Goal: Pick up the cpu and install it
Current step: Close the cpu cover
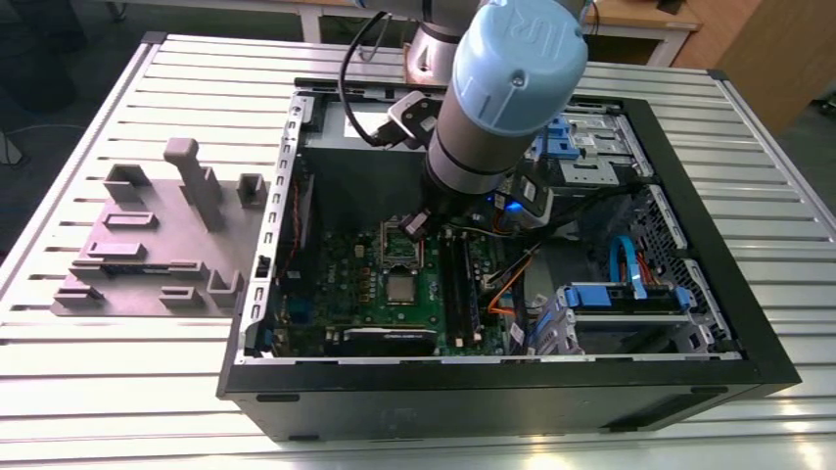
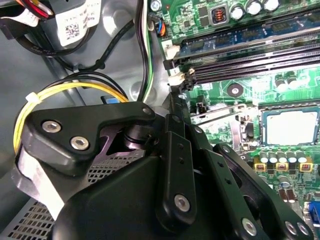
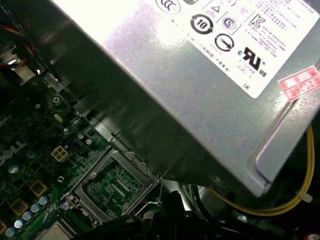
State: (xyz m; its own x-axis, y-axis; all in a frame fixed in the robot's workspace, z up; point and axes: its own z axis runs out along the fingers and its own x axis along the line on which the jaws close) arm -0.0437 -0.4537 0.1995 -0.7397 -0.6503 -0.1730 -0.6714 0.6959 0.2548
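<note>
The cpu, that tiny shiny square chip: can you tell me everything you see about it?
The cpu is a small flat square chip with a shiny silver metal top and a thin pale rim. In the second wrist view a dark border frames the chip. It lies flat, top facing up, on the green circuit board inside the open black computer case. Nothing rests on top of it, and its underside is hidden.

Robotics laboratory or assembly workshop. Indicated by slatted aluminium workbench (image 1: 117, 392), robot arm (image 1: 510, 88) over an opened computer case (image 1: 523, 397), and grey fixture plate (image 1: 157, 245) alongside. Wooden desks (image 1: 633, 18) at the far side.
</note>
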